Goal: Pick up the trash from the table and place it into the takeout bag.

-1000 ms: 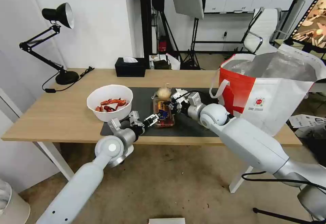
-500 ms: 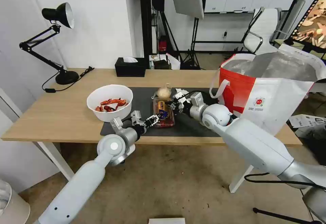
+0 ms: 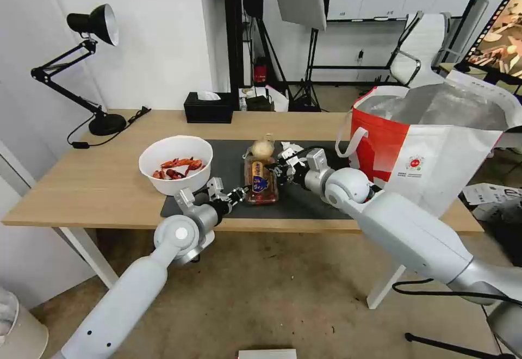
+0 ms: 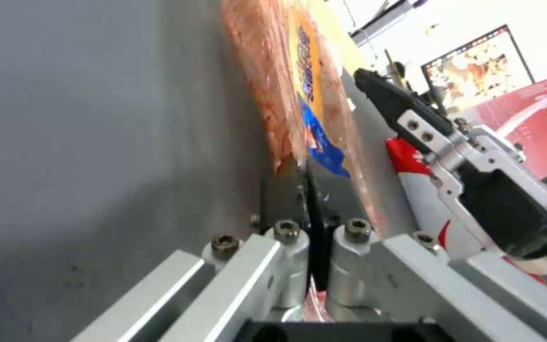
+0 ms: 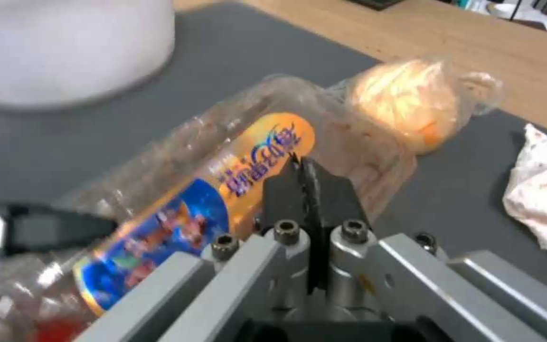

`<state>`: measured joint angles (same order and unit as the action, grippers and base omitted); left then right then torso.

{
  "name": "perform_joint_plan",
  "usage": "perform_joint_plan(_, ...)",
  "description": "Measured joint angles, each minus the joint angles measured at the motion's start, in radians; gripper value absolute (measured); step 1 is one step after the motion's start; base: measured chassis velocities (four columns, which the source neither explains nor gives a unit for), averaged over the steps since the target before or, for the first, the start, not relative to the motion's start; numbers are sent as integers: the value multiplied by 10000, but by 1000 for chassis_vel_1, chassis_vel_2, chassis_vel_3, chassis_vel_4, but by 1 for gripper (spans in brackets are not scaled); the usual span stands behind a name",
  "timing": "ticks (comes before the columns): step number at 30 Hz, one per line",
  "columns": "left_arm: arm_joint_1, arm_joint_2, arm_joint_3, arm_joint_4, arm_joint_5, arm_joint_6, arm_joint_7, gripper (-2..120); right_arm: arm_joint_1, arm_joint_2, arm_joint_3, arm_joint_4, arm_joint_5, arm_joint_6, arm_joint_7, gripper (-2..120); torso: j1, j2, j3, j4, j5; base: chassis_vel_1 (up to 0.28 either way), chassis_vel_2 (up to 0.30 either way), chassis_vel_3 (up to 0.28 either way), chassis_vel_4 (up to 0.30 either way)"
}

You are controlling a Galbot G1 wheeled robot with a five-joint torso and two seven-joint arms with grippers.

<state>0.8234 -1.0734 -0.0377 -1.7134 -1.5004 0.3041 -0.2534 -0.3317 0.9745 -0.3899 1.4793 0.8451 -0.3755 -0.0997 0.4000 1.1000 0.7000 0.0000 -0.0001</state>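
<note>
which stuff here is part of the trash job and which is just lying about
Job: clamshell tray, tissue, knotted bag, bowl of shells, takeout bag, table, left gripper, right gripper.
Lying about: tissue box, desk lamp.

Both grippers meet at the clamshell tray [image 3: 261, 181] on the worktop's [image 3: 98, 185] mat [image 3: 304, 198]: left gripper [image 3: 241, 191] at its near end, right gripper [image 3: 278, 167] alongside, bowl [image 3: 175, 163] left, bag [image 3: 429, 147] right.

clear tray [image 3: 261, 180], orange-blue label | white bowl [image 3: 175, 164] | red-white bag [image 3: 429, 147]
</note>
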Motion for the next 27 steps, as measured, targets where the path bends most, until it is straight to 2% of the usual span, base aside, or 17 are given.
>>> perform_joint_plan(3, 23, 17, -15, -143, 44, -85, 69, 0, -274, 1, 422, 282, 914, 597, 487, 0, 0, 0, 0, 1, 1, 0, 0, 0, 0)
perform_joint_plan(5, 44, 86, -150, -429, 216, -210, 155, 0, -909, -37, 1277, 863, 1908, 1620, 1247, 3, 0, 0, 0, 1, 1, 0, 0, 0, 0)
perform_joint_plan(6, 44, 86, -150, -429, 216, -210, 155, 0, -909, -37, 1277, 863, 1908, 1620, 1247, 3, 0, 0, 0, 1, 1, 0, 0, 0, 0)
perform_joint_plan(8, 25, 191, -304, -649, 356, -363, 199, 0, -1719, -299, 1981, 1420, 2003, 2595, 1493, 14, 0, 0, 0, 2, 0, 0, 0, 0, 0)
perform_joint_plan(9, 25, 191, -304, -649, 356, -363, 199, 0, -1719, -299, 1981, 1420, 2003, 2595, 1493, 14, 0, 0, 0, 2, 0, 0, 0, 0, 0)
perform_joint_plan(11, -76, 294, -516, -802, 403, -502, 233, 0, -2886, -708, 2791, 2170, 1726, 3112, 1563, 25, 0, 0, 0, -2, 5, 0, 0, 0, 0)
perform_joint_plan(12, -165, 349, -610, -866, 399, -566, 236, 0, -3575, -925, 3254, 2702, 1442, 3254, 1580, 29, 1, 0, 0, 0, 3, 0, 0, 0, 0)
perform_joint_plan(13, -165, 349, -610, -866, 399, -566, 236, 0, -3575, -925, 3254, 2702, 1442, 3254, 1580, 29, 1, 0, 0, 0, 3, 0, 0, 0, 0)
perform_joint_plan(15, -456, 471, -709, -1019, 380, -714, 247, 0, -4895, -1239, 4125, 3580, 593, 3420, 1624, 39, 0, 0, -1, -2, 3, 0, 0, 0, 0)
perform_joint_plan(16, -456, 471, -709, -1019, 380, -714, 247, 0, -4895, -1239, 4125, 3580, 593, 3420, 1624, 39, 0, 0, -1, -2, 3, 0, 0, 0, 0)
perform_joint_plan(17, -766, 564, -702, -1151, 363, -792, 260, 0, -5986, -1435, 4833, 4253, -310, 3455, 1726, 45, -1, 1, -1, 0, 2, 0, 0, 0, 0)
perform_joint_plan(19, -1009, 630, -667, -1221, 361, -842, 275, 0, -6511, -1529, 5133, 4566, -758, 3456, 1771, 49, -1, 1, -2, -3, 1, 0, 0, 0, 0)
perform_joint_plan(20, -1445, 721, -622, -1377, 350, -935, 309, 0, -7283, -1711, 5511, 5099, -1401, 3363, 1935, 55, -2, 0, -2, -8, 6, 0, 0, 0, 0)
perform_joint_plan(21, -1924, 800, -523, -1487, 350, -1027, 346, 0, -7850, -1848, 5852, 5569, -1904, 3209, 2130, 62, -1, 1, -3, 0, 1, 0, 0, 0, 0)
perform_joint_plan(22, -1924, 800, -523, -1487, 350, -1027, 346, 0, -7850, -1848, 5852, 5569, -1904, 3209, 2130, 62, -1, 1, -3, 0, 1, 0, 0, 0, 0)
perform_joint_plan(26, -4026, 700, 845, -1096, 683, -1200, 506, 0, -9386, -1868, 6798, 6492, -2919, 2702, 2466, 80, -2, 1, -3, 1, 5, 0, 0, 0, 0)
perform_joint_plan(27, -4026, 700, 845, -1096, 683, -1200, 506, 0, -9386, -1868, 6798, 6492, -2919, 2702, 2466, 80, -2, 1, -3, 1, 5, 0, 0, 0, 0)
